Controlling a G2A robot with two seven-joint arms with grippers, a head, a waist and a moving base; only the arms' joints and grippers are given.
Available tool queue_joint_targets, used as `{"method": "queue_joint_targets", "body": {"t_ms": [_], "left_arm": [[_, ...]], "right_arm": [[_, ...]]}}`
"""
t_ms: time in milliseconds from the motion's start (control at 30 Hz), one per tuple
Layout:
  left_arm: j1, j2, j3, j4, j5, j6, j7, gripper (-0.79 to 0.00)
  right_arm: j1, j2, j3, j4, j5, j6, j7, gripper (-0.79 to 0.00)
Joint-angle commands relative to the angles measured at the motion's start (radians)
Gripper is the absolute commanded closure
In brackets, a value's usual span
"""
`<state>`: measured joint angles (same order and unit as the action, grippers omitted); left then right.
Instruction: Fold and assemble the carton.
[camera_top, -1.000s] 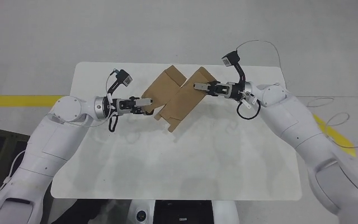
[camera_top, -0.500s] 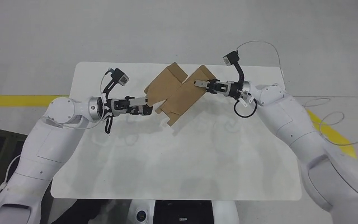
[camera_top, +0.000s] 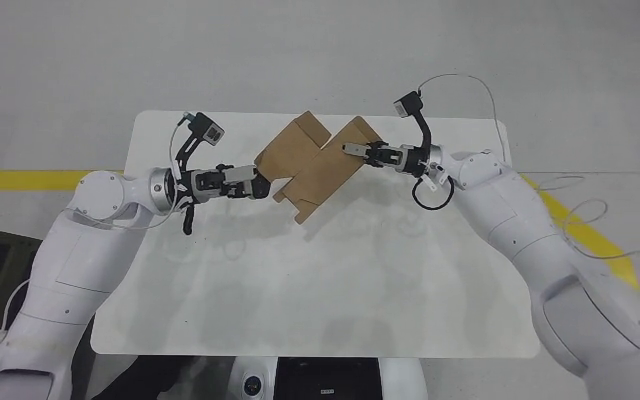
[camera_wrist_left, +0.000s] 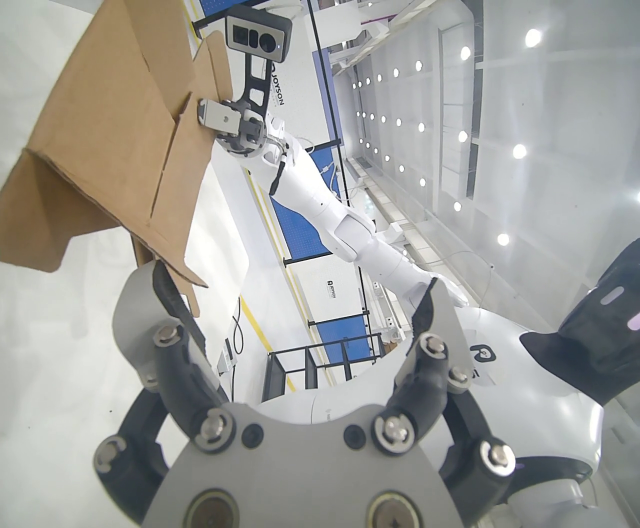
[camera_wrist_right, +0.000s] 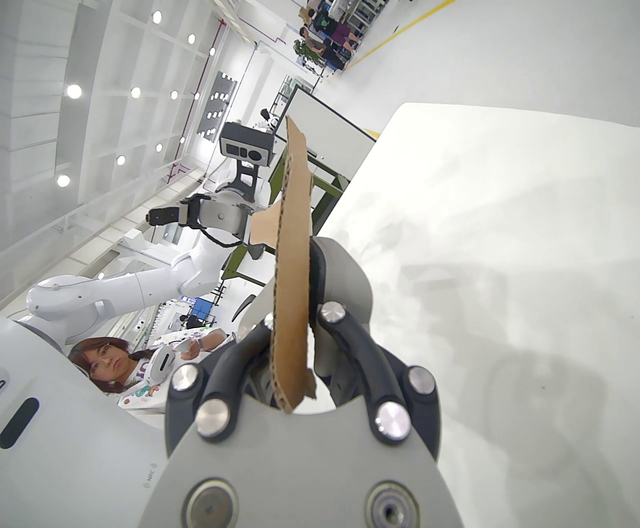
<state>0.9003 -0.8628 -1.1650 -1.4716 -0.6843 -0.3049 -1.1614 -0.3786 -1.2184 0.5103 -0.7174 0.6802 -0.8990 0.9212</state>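
Left arm has risen slightly since the earlier frame, and the carton (camera_top: 318, 165) has stayed about where it was. At present the carton hangs flat-folded over the far half of the surface (camera_top: 300, 300), at about 12 o'clock from its centre and apparently clear of it. The right hand (camera_top: 350, 150) is clamped on the board's edge at the carton's 2 o'clock side, with the panel running straight between its fingers. The left hand (camera_top: 262, 186) sits at the carton's 8 o'clock side with fingers spread wide. A flap corner lies against one finger, but nothing is gripped. Assessment: this is plain corrugated board, so it should be light, stiff across each panel, and ready to hinge at the score lines. The free flaps are likely to swing while one hand alone carries it. Edges and corners may crush or tear under a hard pinch. The left hand would do better to take a main panel edge close to a crease than the loose flap corner now beside it. Clearances: the far edge of the surface lies close behind the carton at 12 o'clock. Open room for spreading and setting down lies toward 6 o'clock, and there is space between the two arms.
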Motion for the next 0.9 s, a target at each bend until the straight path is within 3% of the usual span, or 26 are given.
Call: {"method": "queue_joint_targets", "body": {"t_ms": [0,500,700,867], "left_arm": [[-0.003,-0.003,0.004,0.003,0.013,-0.001,0.014,-0.785],[-0.025,-0.027,0.029,0.061,0.067,-0.009,0.091,-0.785],[-0.029,-0.033,0.027,0.076,0.08,-0.009,0.1,-0.674],[-0.029,-0.036,0.029,0.088,0.113,-0.007,0.104,-0.64]], "right_arm": [[-0.002,-0.002,0.002,-0.003,0.0,0.002,0.002,0.0],[-0.011,-0.01,0.015,-0.021,-0.01,0.006,0.006,0.0],[-0.013,-0.011,0.02,-0.022,-0.015,0.007,0.007,0.0],[-0.014,-0.012,0.024,-0.02,-0.019,0.007,0.007,0.0]]}}
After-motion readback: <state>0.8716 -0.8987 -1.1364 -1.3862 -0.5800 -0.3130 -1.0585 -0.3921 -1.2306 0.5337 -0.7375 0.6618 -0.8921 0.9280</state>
